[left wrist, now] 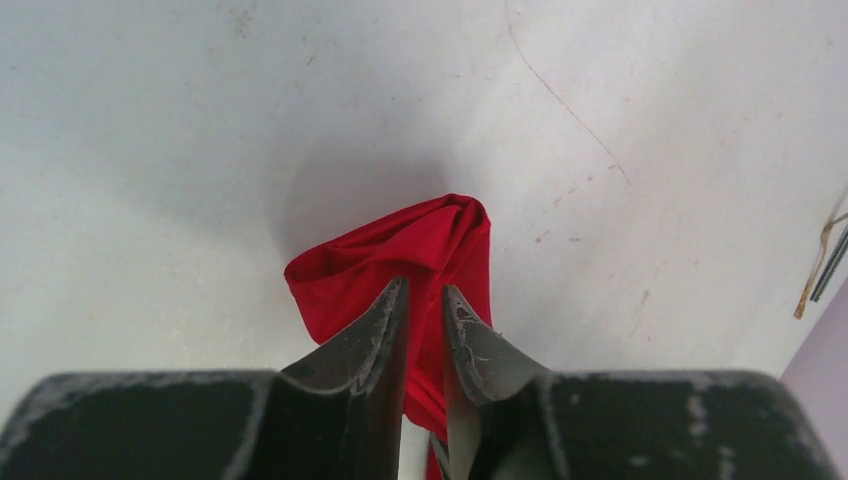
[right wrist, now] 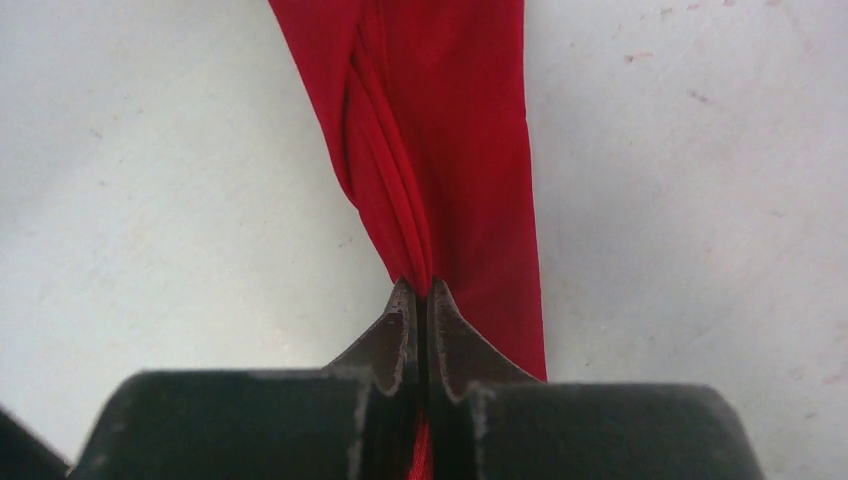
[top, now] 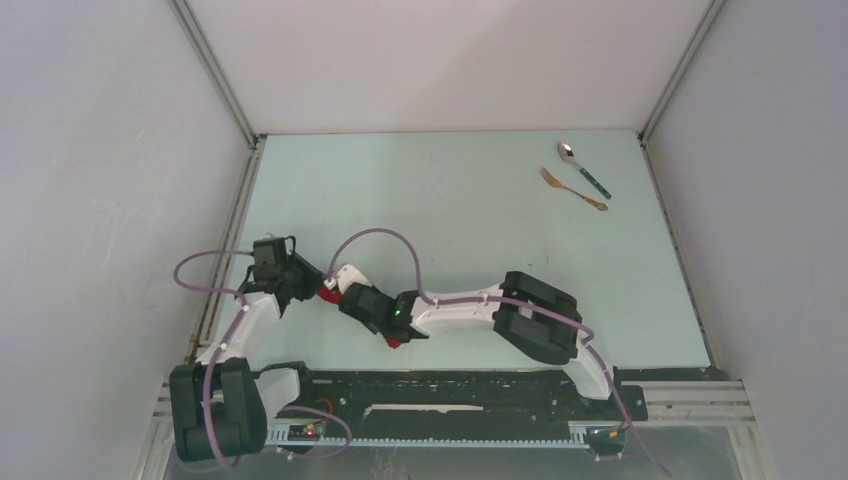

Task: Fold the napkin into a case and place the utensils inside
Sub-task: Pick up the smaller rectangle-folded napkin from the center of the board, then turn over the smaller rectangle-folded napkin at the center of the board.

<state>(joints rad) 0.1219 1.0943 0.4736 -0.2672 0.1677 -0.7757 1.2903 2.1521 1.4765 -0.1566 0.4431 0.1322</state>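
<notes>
Currently the napkin (top: 327,293) is no flat square but a gathered red rope, held over the left front of the surface (top: 450,200). Its long axis runs straight ahead of the right end effector (right wrist: 420,292), whose jaws are pinched tight on the napkin's middle. The left end effector (left wrist: 425,300) meets the bunched end with its jaws slightly parted and cloth loose in the gap. Any spreading pull would likely run along that axis. The spoon (top: 584,168) and fork (top: 573,189) lie close together at the far right, nearer the right arm.
</notes>
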